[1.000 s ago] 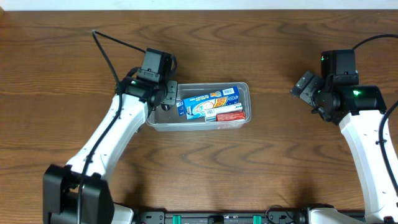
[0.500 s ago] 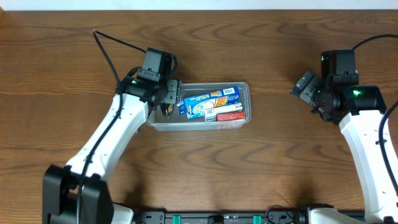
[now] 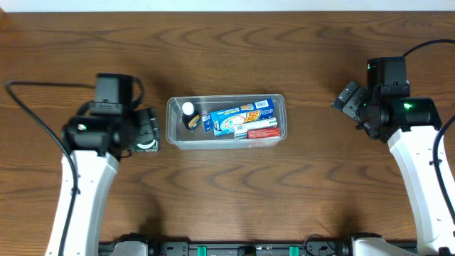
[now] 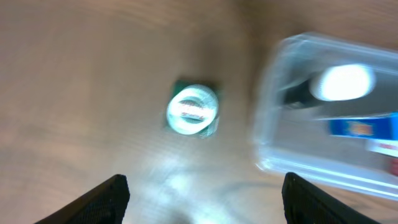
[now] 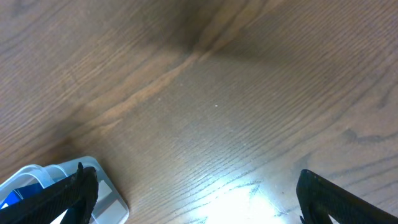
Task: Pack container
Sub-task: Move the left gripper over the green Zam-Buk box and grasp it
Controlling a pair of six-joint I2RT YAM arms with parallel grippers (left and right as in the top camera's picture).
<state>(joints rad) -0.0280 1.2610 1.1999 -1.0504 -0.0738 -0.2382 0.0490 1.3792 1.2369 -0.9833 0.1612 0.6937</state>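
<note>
The clear container (image 3: 279, 107) sits mid-table holding a small dark bottle with a white cap (image 3: 188, 114), a blue box (image 3: 238, 116) and a red box (image 3: 260, 131). My left gripper (image 3: 148, 132) hovers over bare wood just left of it, open and holding nothing. The left wrist view is blurred: the container (image 4: 273, 124) lies at the right with the white cap (image 4: 342, 83) inside, and the gripper (image 4: 208, 202) is open. My right gripper (image 3: 347, 99) stands open far to the right, empty. The right wrist view catches a container corner (image 5: 109, 199).
A small square green item with a white ring on top lies on the wood left of the container, below my left wrist camera. A black cable (image 3: 35, 114) trails from the left arm across the table's left side.
My left gripper opened over the container's left end, left the bottle inside, and the arm swung out to the left. The right arm has not moved.
</note>
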